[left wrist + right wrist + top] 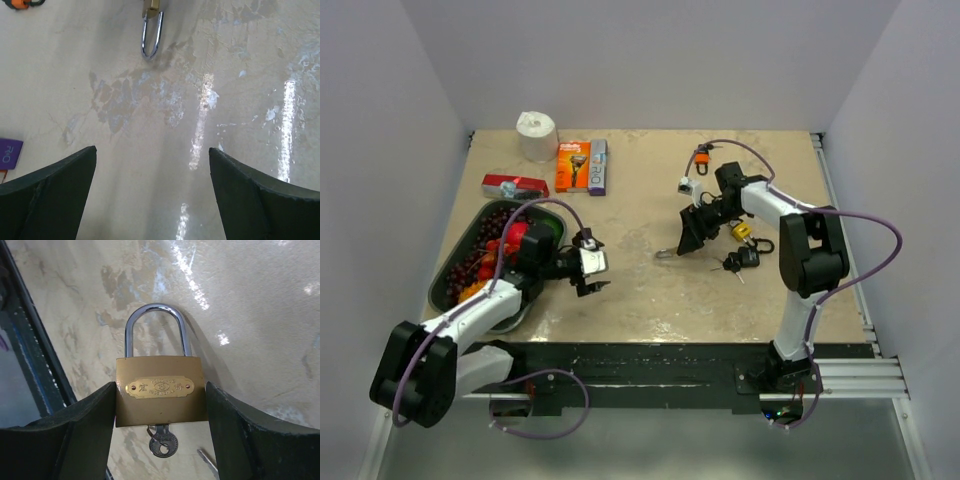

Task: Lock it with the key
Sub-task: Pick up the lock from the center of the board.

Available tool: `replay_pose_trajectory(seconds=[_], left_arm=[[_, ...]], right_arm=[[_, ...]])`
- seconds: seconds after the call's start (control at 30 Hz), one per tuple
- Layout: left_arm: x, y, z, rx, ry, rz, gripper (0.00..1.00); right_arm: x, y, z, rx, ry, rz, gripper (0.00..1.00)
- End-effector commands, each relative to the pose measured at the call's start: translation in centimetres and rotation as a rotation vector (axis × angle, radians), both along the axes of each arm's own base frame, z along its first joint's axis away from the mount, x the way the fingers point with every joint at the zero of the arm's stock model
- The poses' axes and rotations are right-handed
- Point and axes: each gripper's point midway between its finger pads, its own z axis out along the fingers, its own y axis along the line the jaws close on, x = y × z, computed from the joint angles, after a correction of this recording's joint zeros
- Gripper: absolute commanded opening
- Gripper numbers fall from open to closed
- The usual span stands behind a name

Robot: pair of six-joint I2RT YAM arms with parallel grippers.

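Padlock (160,390), key (163,442) inserted, sits clamped between right jaws.

The padlock (160,390) sits between the fingers of the right end effector (688,237), key (162,442) in its base, right of tabletop (640,290) centre. More padlocks (747,257) lie just right of it. A fruit tray (442,290) lies at the left edge, with a roll (536,135) and box (582,166) behind

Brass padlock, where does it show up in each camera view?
Top external: brass padlock at centre, in the right gripper.
Left wrist: only its shackle and a bit of body, top edge.
Right wrist: centre, between the fingers.
Shared landmark: the padlock's silver shackle.
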Motion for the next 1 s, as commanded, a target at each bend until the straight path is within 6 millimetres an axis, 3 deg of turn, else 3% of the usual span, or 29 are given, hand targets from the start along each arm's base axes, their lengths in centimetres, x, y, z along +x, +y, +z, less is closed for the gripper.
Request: replay_pose_trajectory(seconds=[0.0,0.17,0.2,0.23,0.33,0.6,0.8,0.9,0.97], left_arm=[[1.8,-3.4,3.0,-0.064,-0.265,-0.031,0.98],[0.8,-7.9,1.0,-0.062,-0.242,-0.092,0.96],[1.3,-8.6,1.7,-0.082,-0.291,-0.076,0.95],[0.8,-9.8,0.8,-0.075,-0.279,-0.107,0.95],[1.4,-12.0,0.7,-0.092,-0.283,-0.113,0.92],[2.5,-14.1,0.3,-0.107,-0.301,-0.112,0.78],[3.0,-14.4,0.0,-0.106,-0.288,-0.093,0.59],[2.9,-14.4,-0.3,-0.094,-0.279,-0.097,0.41],[2.7,-14.2,-0.3,-0.086,-0.272,-0.100,0.23]], right_arm=[[-1.0,2.3,3.8,0.183,0.063,-0.016,0.00],[-1.9,2.7,3.3,0.214,0.130,-0.032,0.00],[-2.1,2.9,3.3,0.224,0.140,-0.028,0.00],[-2.3,2.9,3.3,0.225,0.148,-0.029,0.00],[-2.5,3.0,3.8,0.240,0.154,-0.023,0.00],[-4.2,3.7,4.9,0.281,0.196,0.014,0.00],[-5.7,4.7,6.2,0.319,0.221,0.063,0.00],[-6.5,5.0,6.8,0.336,0.233,0.091,0.00],[-6.8,5.1,7.0,0.342,0.233,0.105,0.00]])
